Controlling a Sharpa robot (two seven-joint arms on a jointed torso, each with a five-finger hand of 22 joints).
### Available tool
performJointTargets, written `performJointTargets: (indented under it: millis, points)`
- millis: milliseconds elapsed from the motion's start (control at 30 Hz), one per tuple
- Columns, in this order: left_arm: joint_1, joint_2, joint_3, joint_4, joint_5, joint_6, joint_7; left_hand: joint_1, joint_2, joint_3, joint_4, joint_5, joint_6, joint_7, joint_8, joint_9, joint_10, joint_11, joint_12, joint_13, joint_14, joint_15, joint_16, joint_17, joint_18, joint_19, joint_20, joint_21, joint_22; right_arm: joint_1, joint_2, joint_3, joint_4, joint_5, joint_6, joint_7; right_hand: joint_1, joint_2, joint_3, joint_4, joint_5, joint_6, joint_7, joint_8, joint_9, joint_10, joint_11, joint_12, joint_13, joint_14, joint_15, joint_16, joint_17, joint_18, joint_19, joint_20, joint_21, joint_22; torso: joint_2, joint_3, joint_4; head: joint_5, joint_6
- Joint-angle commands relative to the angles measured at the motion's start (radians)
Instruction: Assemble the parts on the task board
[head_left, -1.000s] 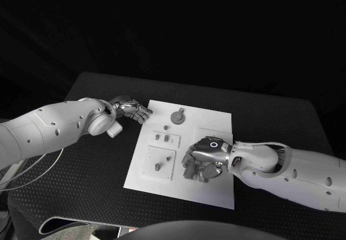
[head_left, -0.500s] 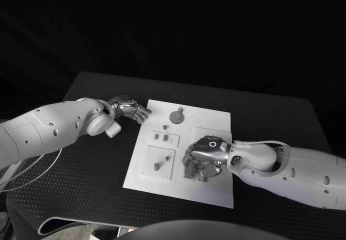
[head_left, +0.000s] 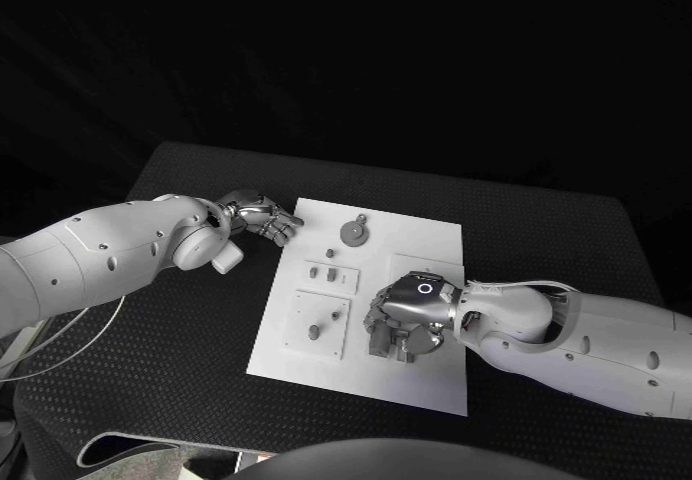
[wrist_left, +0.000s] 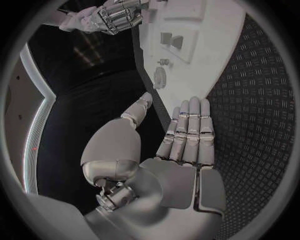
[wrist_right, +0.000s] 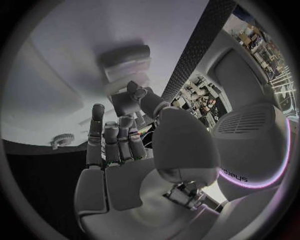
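Note:
The white task board (head_left: 433, 250) lies mid-table. My right hand (head_left: 410, 315) is bent down over its near middle. Thumb and fingertips (wrist_right: 134, 93) close on a grey block-shaped part (wrist_right: 125, 64) well above the board's surface (wrist_right: 56, 60). My left hand (head_left: 263, 218) hovers at the board's far left corner, fingers straight and together, holding nothing (wrist_left: 187, 135). A round toothed part (head_left: 353, 233) lies near it, also seen as the round part (wrist_left: 160, 77). Small grey parts (head_left: 323, 272) and pegs (head_left: 315, 333) stand in the board's left recesses.
The black textured table (head_left: 188, 340) surrounds the board, with bare room on its left and far side. A cable (head_left: 58, 345) loops below my left arm off the table's left edge.
The right hand's fingers have eased open slightly over the grey part near the board's front. The left hand has stayed put.

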Motion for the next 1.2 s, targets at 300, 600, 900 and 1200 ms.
performJointTargets:
  millis: [300,600,900,1200]
  points:
    - [-0.005,0.001,-0.004,0.001,-0.003,0.028,-0.012,-0.007,-0.001,-0.002,-0.001,-0.004,-0.008,0.004,0.004,-0.002,-0.007,0.001,0.004,0.001,-0.003,0.001,-0.007,0.002,0.005,-0.007,-0.001,-0.005,-0.002,0.0,0.002,-0.003,-0.002,-0.012,0.014,-0.001,0.023,-0.028,0.023,0.019,0.004,-0.012,-0.002,-0.001,-0.005,-0.025,0.007,-0.001,-0.014,-0.026,0.011,0.002,-0.008,0.005,-0.019,0.006,-0.013,0.014,0.0,0.0002,0.0004,0.0,-0.001]
    - [-0.005,0.001,-0.004,0.001,-0.003,0.028,-0.012,-0.007,0.0,-0.002,-0.002,-0.004,-0.008,0.004,0.005,-0.002,-0.007,0.001,0.004,0.001,-0.003,0.001,-0.008,0.002,0.005,-0.007,-0.001,-0.005,-0.002,0.0,0.002,-0.005,-0.006,-0.009,0.013,-0.007,0.027,-0.054,0.019,0.02,0.003,-0.048,-0.006,-0.017,-0.018,-0.037,0.013,0.003,-0.025,-0.038,0.02,0.004,-0.016,0.005,-0.025,0.013,-0.02,0.014,0.0,-0.0001,-0.0006,0.0,-0.003]
    - [-0.005,0.001,-0.004,0.001,-0.003,0.031,-0.013,-0.006,0.0,-0.003,-0.002,-0.004,-0.008,0.004,0.005,-0.002,-0.007,0.001,0.004,0.001,-0.003,0.001,-0.008,0.002,0.005,-0.007,-0.001,-0.005,-0.002,0.0,0.002,-0.006,-0.008,-0.004,0.014,-0.009,0.009,-0.082,0.014,0.021,0.003,-0.086,-0.004,-0.031,-0.033,-0.06,0.025,-0.001,-0.043,-0.059,0.034,-0.002,-0.029,0.005,-0.038,0.021,-0.036,0.01,0.0,0.0003,-0.0004,0.0,-0.003]
    - [-0.005,0.001,-0.004,0.001,-0.003,0.033,-0.015,-0.006,0.0,-0.003,-0.003,-0.004,-0.009,0.004,0.005,-0.002,-0.007,0.001,0.004,0.001,-0.003,0.001,-0.008,0.003,0.005,-0.007,-0.001,-0.005,-0.002,0.0,0.001,-0.007,-0.006,-0.003,0.013,-0.011,0.009,-0.09,0.018,0.021,0.003,-0.098,-0.005,-0.033,-0.04,-0.072,0.031,-0.002,-0.053,-0.072,0.041,-0.006,-0.036,0.005,-0.048,0.026,-0.047,0.008,0.0,0.0003,0.0001,-0.002,-0.004]
